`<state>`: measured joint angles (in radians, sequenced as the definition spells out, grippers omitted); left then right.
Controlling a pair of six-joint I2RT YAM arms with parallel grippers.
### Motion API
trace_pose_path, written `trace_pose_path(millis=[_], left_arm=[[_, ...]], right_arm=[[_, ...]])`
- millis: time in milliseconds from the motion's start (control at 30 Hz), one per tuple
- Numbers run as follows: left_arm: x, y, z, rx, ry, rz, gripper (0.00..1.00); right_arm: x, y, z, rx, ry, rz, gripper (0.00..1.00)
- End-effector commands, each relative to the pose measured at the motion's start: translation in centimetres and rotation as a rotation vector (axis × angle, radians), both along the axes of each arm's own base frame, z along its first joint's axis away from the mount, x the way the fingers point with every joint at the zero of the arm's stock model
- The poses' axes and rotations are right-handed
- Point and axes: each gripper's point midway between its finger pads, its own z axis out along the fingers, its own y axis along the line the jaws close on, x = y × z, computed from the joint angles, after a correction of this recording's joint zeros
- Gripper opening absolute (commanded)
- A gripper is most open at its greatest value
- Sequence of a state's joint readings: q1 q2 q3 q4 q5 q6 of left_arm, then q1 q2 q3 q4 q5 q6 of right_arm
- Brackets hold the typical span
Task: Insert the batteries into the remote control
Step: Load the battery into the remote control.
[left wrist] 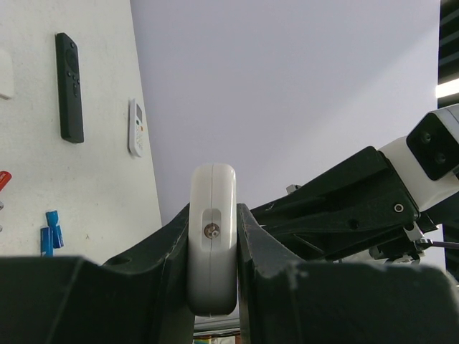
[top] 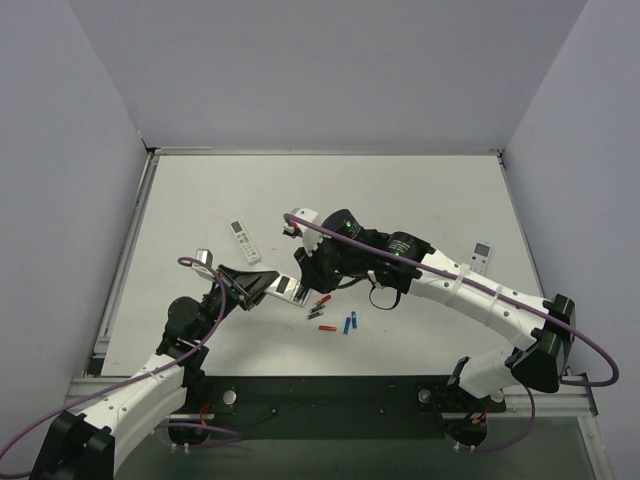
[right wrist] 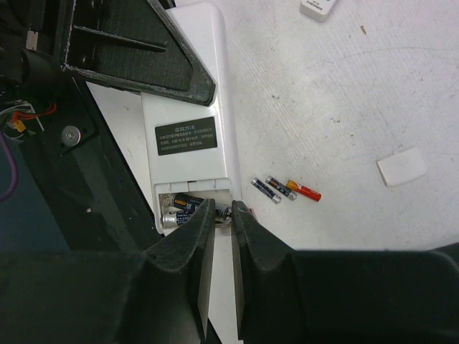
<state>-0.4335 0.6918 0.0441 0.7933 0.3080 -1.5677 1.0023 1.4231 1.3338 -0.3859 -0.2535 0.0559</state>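
Observation:
My left gripper (left wrist: 212, 261) is shut on the remote control (left wrist: 212, 236) and holds it roughly flat, back up. In the top view this gripper (top: 262, 287) holds the remote (top: 287, 288) at mid-table. The right wrist view shows the remote's white back (right wrist: 186, 93) with its dark label (right wrist: 185, 136) and the open compartment (right wrist: 215, 190). Two dark batteries (right wrist: 176, 209) lie in the compartment. My right gripper (right wrist: 223, 211) is almost shut, its tips on the compartment over the upper battery's end. Loose batteries (right wrist: 276, 188) lie beside the remote; red and blue ones (top: 350, 322) show in the top view.
A slim white remote (top: 244, 241) lies behind the left gripper. A small white remote (top: 481, 256) lies at the right. A black remote (left wrist: 69, 86) shows in the left wrist view. A small white flat piece (right wrist: 401, 166) lies on the table near the loose batteries.

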Motion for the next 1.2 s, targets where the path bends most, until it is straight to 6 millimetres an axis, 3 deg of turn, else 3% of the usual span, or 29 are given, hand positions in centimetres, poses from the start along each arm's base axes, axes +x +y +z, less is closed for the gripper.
trace_pose_path(millis=[0,400,933,1167], left_arm=[[-0.2,0.2,1.7,-0.039,-0.053,0.009,0.0],[-0.3,0.5,2.8,-0.068,-0.092,0.024,0.0],[-0.7,1.2,5.0,-0.108,-0.189,0.053,0.0],[-1.0,1.3,5.7,-0.118,-0.22,0.051,0.0]], right_arm=[[-0.6,0.1,-0.8,-0.019,0.023,0.02,0.09],[-1.2,0.6,-2.0,-0.05,0.035,0.052,0.02],[-2.5,0.4,-5.9,-0.201,0.029,0.085,0.0],[-1.5,0.1,-6.8,-0.287,-0.043,0.027,0.0]])
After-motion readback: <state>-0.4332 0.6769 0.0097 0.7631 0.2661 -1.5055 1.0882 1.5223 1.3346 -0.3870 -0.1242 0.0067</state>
